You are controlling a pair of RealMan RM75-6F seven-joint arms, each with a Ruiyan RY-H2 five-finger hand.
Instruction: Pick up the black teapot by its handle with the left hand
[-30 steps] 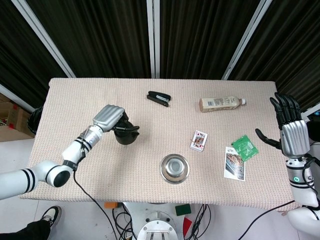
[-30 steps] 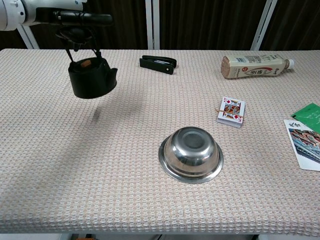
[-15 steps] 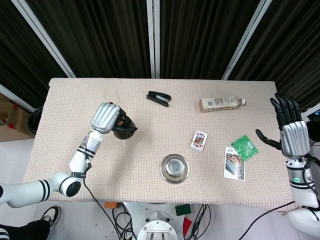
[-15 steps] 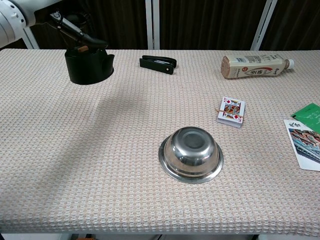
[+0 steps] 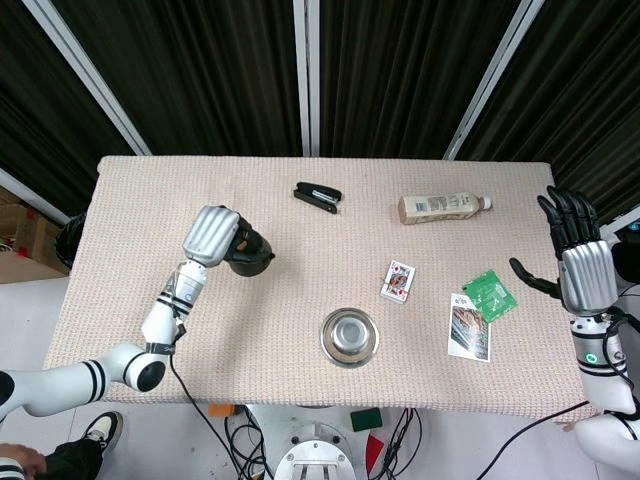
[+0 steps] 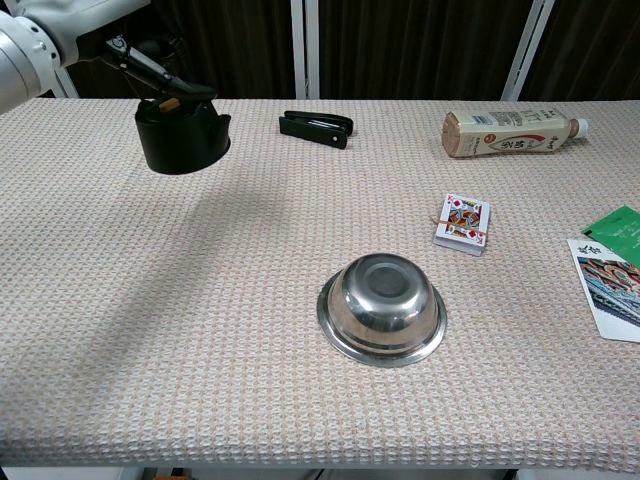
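Note:
The black teapot [image 5: 252,256] [image 6: 181,142] hangs upright above the left part of the table, its shadow falling on the cloth below. My left hand [image 5: 212,234] [image 6: 40,35] grips its thin wire handle [image 6: 158,77] from above, and in the head view the hand covers part of the pot. My right hand [image 5: 580,262] is held upright at the table's right edge, fingers spread, holding nothing. It shows only in the head view.
A black stapler [image 5: 317,197] [image 6: 316,127] and a lying bottle [image 5: 440,208] [image 6: 510,133] sit toward the back. A card deck [image 5: 398,281] [image 6: 462,223], an upturned steel bowl [image 5: 349,337] [image 6: 382,305], a green packet [image 5: 490,293] and a picture card [image 5: 469,326] lie centre and right.
My left hand has carried the teapot a little toward the far side, then nearly stopped. Its forearm has swung in beneath. The right hand has stayed put.

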